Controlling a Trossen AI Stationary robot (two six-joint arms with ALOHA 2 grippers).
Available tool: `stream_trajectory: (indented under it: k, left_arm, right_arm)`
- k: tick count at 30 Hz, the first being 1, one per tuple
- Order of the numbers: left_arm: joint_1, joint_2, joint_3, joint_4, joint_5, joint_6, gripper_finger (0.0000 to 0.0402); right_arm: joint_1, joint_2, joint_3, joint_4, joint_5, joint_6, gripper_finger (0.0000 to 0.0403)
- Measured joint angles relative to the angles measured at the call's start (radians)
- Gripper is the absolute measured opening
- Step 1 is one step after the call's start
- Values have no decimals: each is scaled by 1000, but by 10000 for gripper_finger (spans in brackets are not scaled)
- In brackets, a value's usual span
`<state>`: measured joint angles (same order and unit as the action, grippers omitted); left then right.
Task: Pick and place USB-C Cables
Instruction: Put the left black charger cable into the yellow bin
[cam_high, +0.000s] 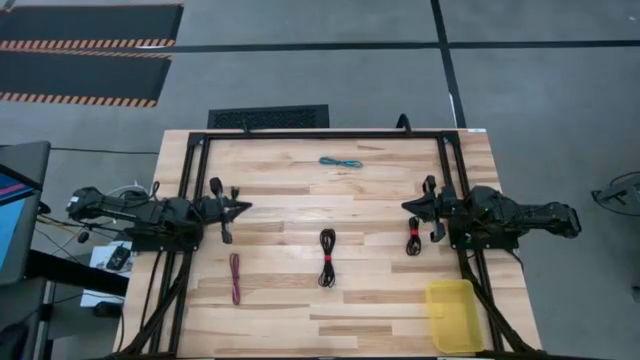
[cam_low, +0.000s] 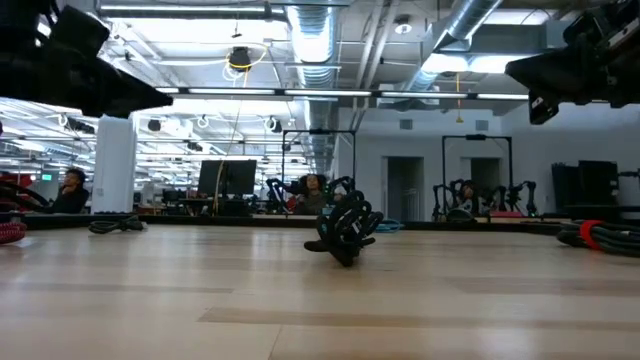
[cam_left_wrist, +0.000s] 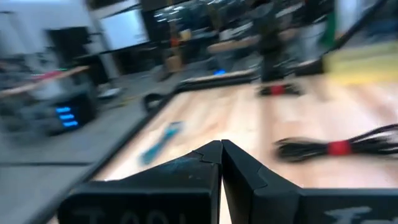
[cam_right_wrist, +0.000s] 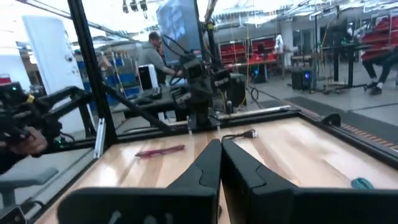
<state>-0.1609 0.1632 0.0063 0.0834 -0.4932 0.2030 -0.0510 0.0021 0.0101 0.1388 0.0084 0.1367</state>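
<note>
Grippers clenched empty, left (cam_high: 243, 208) and right (cam_high: 407, 207) at mid-table sides; teal cable (cam_high: 340, 162) far centre, red cable (cam_high: 235, 278) near left, black cables centre (cam_high: 327, 258) and right (cam_high: 413, 241), yellow bin (cam_high: 452, 315) near-right edge.

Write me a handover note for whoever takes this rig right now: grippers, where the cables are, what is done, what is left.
Left gripper: shut, empty, raised over the table's left side.
Right gripper: shut, empty, raised over the right side.
Teal-blue cable bundle: far edge, middle.
Dark red cable bundle: near left, in front of the left arm.
Black cable bundle with red band: centre.
Second black bundle with red band: just below the right gripper.
Yellow plastic bin: near right corner, nothing visible inside.
Done: nothing placed.
Left: all five cables, including a small dark one by the left gripper; the bin looks like the likely target.
</note>
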Motion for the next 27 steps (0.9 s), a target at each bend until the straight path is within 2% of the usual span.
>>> stream_trajectory:
  k: [4, 8, 11, 18, 23, 27]
  left_arm:
    - [51, 31, 0, 2, -132, 37, 0]
    - [108, 50, 0, 4, -140, 6, 6]
    - [138, 73, 0, 3, -135, -32, 28]
    - [215, 147, 3, 36, -199, -182, 106]
    - [272, 244, 60, 23, -151, -275, 145]
    - [281, 358, 113, 10, -116, -349, 161]
  right_arm:
    - [-19, 1, 0, 10, 107, -105, 33]
    - [-42, 18, 0, 29, 144, -104, 34]
    - [-61, 34, 0, 39, 150, -94, 39]
    - [-126, 83, 0, 79, 173, 24, 95]
    - [-136, 107, 0, 82, 176, 9, 142]
    - [-135, 110, 0, 78, 177, 79, 168]
